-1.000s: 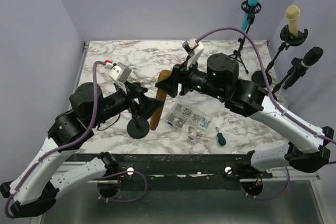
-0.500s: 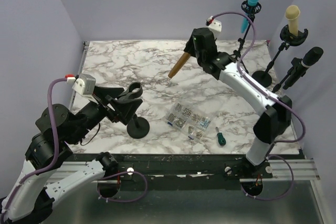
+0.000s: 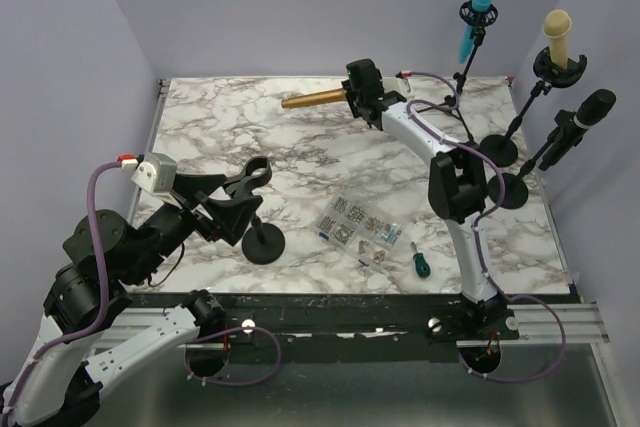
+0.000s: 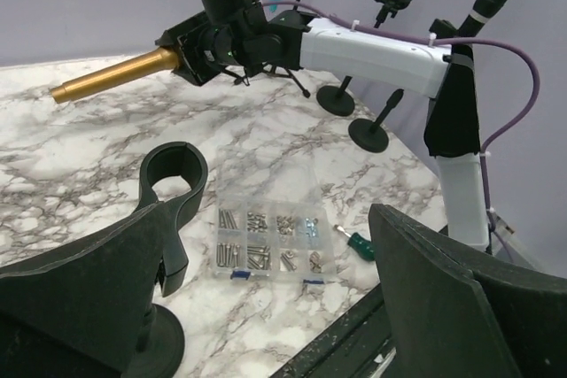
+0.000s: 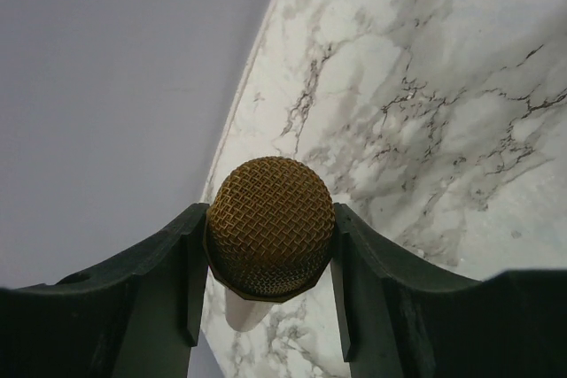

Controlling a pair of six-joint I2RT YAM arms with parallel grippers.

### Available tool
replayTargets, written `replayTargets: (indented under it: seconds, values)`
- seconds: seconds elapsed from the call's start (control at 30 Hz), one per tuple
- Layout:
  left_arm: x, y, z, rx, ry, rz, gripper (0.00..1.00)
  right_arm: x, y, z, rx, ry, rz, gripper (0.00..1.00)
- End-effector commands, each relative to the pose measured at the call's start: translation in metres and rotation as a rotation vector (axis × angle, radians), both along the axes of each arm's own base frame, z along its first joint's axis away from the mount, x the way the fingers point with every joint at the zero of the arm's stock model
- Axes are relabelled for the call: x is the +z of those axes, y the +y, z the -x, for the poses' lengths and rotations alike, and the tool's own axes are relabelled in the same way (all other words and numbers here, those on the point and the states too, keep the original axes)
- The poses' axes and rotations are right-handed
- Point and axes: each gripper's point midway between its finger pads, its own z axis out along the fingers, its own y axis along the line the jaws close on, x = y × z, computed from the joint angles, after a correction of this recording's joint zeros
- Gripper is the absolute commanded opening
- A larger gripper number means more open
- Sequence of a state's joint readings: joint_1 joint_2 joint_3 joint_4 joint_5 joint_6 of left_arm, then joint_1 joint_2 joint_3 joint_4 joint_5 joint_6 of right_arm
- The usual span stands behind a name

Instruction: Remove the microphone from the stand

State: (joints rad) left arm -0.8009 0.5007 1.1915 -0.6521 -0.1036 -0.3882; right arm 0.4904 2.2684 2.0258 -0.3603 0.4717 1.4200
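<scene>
The gold microphone [image 3: 315,100] is off its stand, held level over the far middle of the table, its handle pointing left. My right gripper [image 3: 352,97] is shut on its mesh head [image 5: 270,226], one finger on each side. It also shows in the left wrist view [image 4: 115,75]. The empty black stand [image 3: 262,244] stands at the near left, its clip [image 4: 173,174] open at the top. My left gripper [image 3: 222,205] is open and empty, just left of the stand, its fingers [image 4: 461,298] wide apart.
A clear box of screws [image 3: 358,228] and a green screwdriver [image 3: 419,262] lie near the front middle. Three more microphones stand on stands at the back right: blue [image 3: 478,17], cream [image 3: 558,37] and black [image 3: 585,117].
My right gripper carried the microphone down and away from the stand to the far side and turned it level. My left gripper stayed open and drew back left.
</scene>
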Motion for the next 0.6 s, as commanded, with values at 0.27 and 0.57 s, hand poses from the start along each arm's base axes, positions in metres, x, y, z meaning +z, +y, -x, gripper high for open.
replayTargets:
  seconds: [0.27,0.57]
  values:
    - [-0.037,0.019,-0.008,0.091,-0.006,-0.104,0.99,-0.092,-0.002,-0.047,-0.152,0.129,-0.276,0.01]
    - [-0.043,0.020,-0.005,0.086,0.007,-0.087,0.98,-0.131,0.000,-0.032,-0.139,0.233,-0.273,0.12]
